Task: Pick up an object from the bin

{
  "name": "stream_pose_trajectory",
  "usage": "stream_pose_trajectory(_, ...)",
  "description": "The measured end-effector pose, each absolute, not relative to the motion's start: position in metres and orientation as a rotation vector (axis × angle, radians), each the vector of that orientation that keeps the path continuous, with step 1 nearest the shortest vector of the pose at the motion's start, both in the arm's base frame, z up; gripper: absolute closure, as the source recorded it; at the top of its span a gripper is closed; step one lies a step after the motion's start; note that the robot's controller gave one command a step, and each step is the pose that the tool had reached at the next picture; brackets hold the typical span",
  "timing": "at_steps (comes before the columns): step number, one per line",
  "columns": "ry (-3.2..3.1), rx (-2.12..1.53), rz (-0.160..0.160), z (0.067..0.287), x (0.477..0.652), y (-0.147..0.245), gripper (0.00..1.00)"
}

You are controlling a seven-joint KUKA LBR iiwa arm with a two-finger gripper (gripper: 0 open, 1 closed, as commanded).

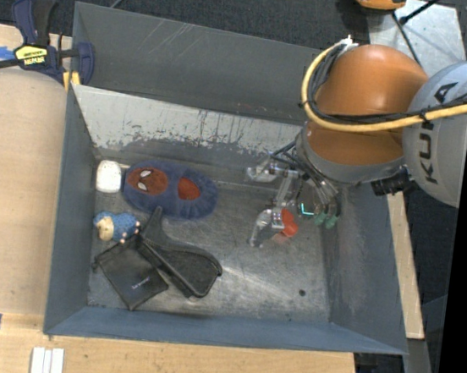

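My gripper (268, 222) hangs low over the right middle of the bin, under the arm's orange cover. A small red-orange thing (288, 226) sits right against its lower tip; whether it is gripped or only lies beside it I cannot tell. A little green piece (326, 220) shows just to the right, half hidden by the gripper's body. The nearest large thing is a blue plush slipper (171, 190) with a red face on it, lying to the left of the gripper and apart from it.
Along the bin's left side lie a white block (109, 177) and a small blue and yellow figure (115, 226). A flat black pouch (131, 275) and a black elongated case (182, 267) lie at the front left. The arm reaches in from the upper right.
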State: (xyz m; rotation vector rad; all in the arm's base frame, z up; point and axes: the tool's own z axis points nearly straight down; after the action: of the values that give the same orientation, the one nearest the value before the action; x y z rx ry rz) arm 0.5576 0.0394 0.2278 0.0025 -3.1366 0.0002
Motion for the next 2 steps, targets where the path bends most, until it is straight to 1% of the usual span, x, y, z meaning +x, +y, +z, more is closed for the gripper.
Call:
stream_pose_trajectory(1, -3.113, 0.461, 0.001, 0.087, 0.615, 0.095, 0.00)
stream_pose_trajectory(2, -3.086, 0.654, -0.005, 0.192, 0.613, 0.163, 0.00)
